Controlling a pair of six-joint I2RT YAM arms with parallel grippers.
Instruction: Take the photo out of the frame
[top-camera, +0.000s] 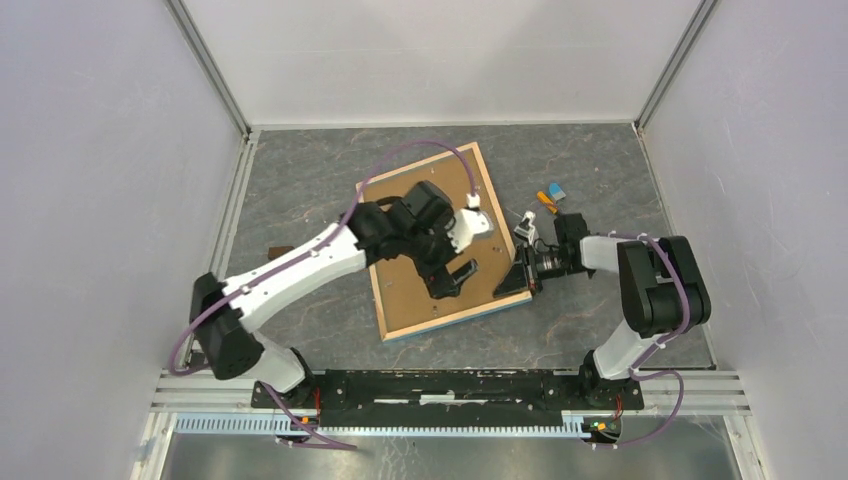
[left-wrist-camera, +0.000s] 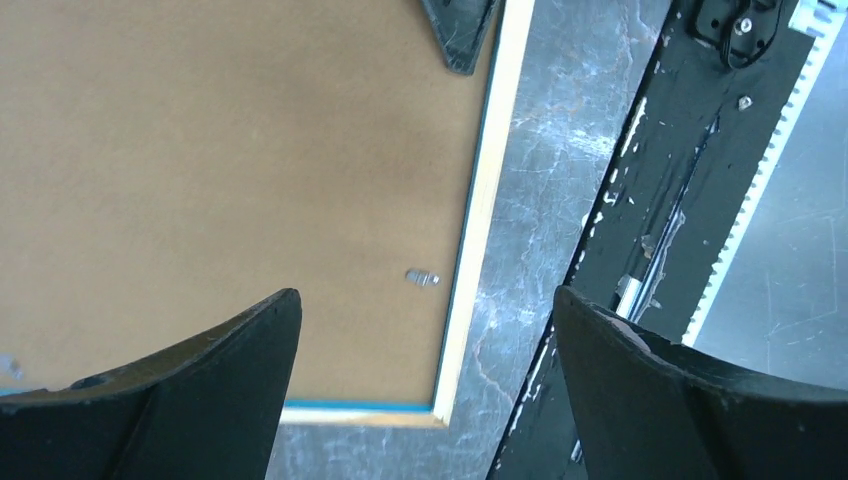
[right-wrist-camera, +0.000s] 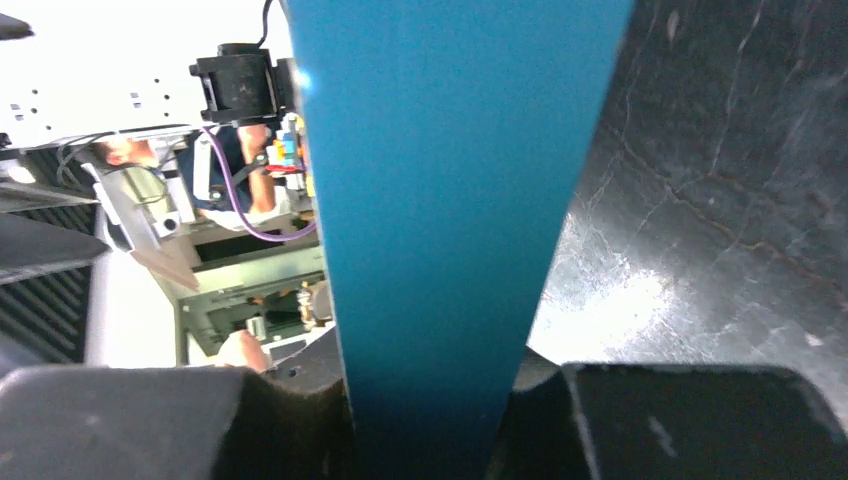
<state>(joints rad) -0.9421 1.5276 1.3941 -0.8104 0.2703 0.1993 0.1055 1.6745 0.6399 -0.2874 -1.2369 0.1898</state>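
Observation:
The frame (top-camera: 405, 295) is face down, its near edge raised off the table, brown fibreboard back up, light wood edging and a blue rim around it. The photo is hidden. My left gripper (top-camera: 455, 277) hangs open above the back's near right part. In the left wrist view, the left gripper (left-wrist-camera: 425, 330) spans the frame's corner, with a small metal tab (left-wrist-camera: 422, 277) between the fingers. My right gripper (top-camera: 520, 275) is shut on the frame's right edge. In the right wrist view the blue edge (right-wrist-camera: 450, 180) runs between the shut fingers of my right gripper (right-wrist-camera: 430, 420).
Small orange and blue items (top-camera: 550, 193) lie behind the right gripper. A brown piece (top-camera: 280, 250) shows under the left arm. A black rail (top-camera: 440, 385) runs along the near edge. White walls enclose the table.

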